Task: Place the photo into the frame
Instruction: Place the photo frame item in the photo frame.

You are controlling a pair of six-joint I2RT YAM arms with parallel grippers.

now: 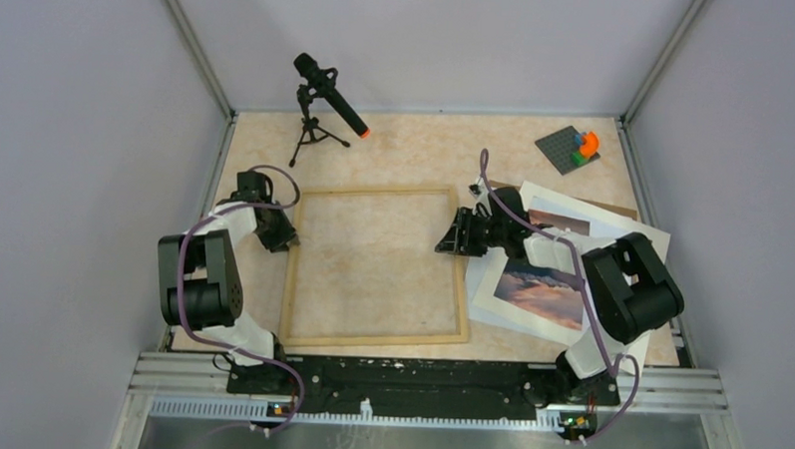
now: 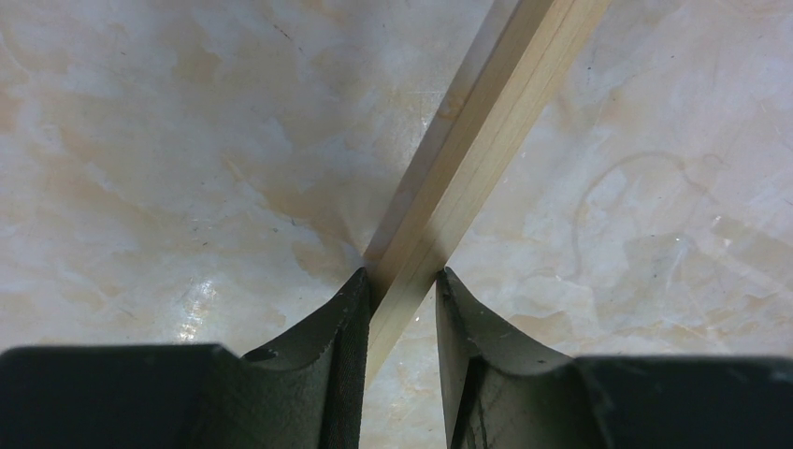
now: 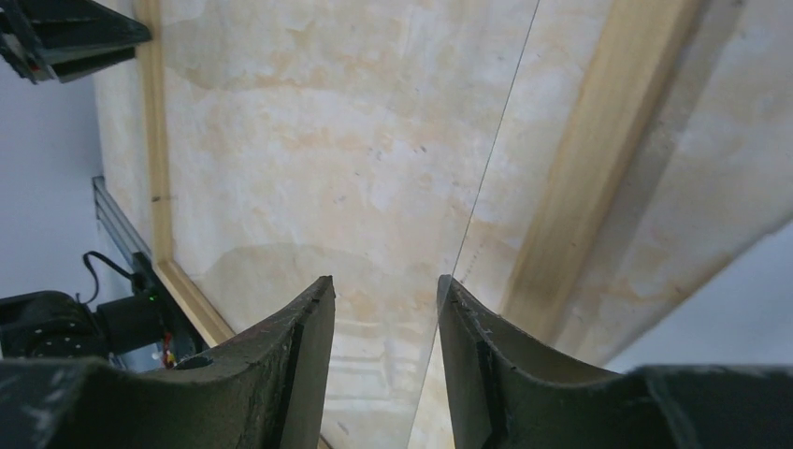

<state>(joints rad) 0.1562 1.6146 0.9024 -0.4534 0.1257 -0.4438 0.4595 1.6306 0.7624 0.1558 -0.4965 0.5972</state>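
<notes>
One wide frame (image 1: 375, 338) lies flat in the middle with nothing inside, so I'd say you've barely begun. The photo (image 1: 543, 291) sits just right of it, outside. Your left gripper (image 2: 400, 277) pinches the frame's left strip. Your right gripper (image 3: 383, 282) has its fingers spread, holding nothing.

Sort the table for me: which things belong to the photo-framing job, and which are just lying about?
Job: frame, photo, white mat, brown backing board.
Lying about: microphone on tripod, toy blocks on grey plate.
</notes>
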